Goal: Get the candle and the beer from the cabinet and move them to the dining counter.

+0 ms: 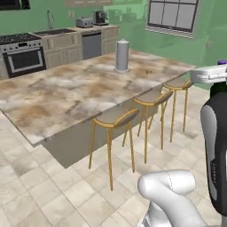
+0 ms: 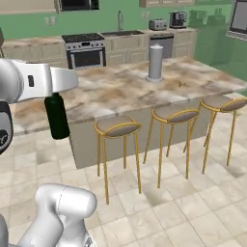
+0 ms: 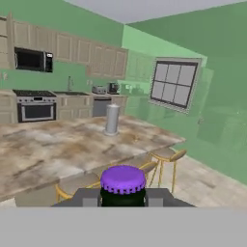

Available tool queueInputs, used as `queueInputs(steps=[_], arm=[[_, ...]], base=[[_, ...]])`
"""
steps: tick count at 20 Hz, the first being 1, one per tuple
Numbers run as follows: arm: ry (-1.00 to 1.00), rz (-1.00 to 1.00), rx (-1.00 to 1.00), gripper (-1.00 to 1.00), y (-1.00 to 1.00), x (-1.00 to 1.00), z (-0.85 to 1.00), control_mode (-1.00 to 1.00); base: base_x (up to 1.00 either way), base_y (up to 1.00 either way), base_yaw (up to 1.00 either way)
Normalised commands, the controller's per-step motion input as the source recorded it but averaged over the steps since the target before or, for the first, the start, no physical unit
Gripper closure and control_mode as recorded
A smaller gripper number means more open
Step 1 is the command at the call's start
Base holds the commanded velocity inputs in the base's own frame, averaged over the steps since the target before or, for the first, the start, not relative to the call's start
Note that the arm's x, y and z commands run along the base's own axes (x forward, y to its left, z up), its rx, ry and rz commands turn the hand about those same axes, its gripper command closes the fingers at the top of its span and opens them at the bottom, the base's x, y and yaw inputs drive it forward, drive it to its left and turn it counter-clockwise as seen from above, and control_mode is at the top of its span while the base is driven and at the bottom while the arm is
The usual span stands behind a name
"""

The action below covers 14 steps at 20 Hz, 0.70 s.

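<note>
My gripper (image 3: pixel 123 197) is shut on the neck of the beer (image 3: pixel 123 179), whose purple cap stands just above the finger tips. In the right base view the beer (image 2: pixel 57 118) hangs as a dark bottle under the white hand, in the air in front of the near left corner of the dining counter (image 2: pixel 120 91). Its purple cap (image 1: pixel 221 62) also peeks over the hand at the right edge of the left base view. A tiny tan thing, which looks like the candle (image 1: pixel 148 71), sits on the dining counter (image 1: pixel 66 93) near its far right edge. Beige wall cabinets (image 3: pixel 72 47) hang on the far wall.
A tall grey cylinder (image 1: pixel 122 56) stands on the counter's far part. Three yellow-legged stools (image 2: pixel 117 128) line the near side. A stove (image 2: pixel 86 50), sink and appliances run along the green back wall. A tiled floor lies below.
</note>
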Motion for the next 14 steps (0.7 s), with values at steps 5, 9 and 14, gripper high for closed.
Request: queueInputs(steps=[5, 9, 14], arm=[[0.00, 0.00, 0.00, 1.00, 0.00, 0.00, 0.00, 1.00], [0.00, 0.00, 0.00, 1.00, 0.00, 0.00, 0.00, 1.00], [0.00, 0.00, 0.00, 1.00, 0.00, 0.00, 0.00, 1.00]], base=[[0.78, -0.48, 0.60], [0.74, -0.49, 0.57], [0.64, -0.56, 0.51]])
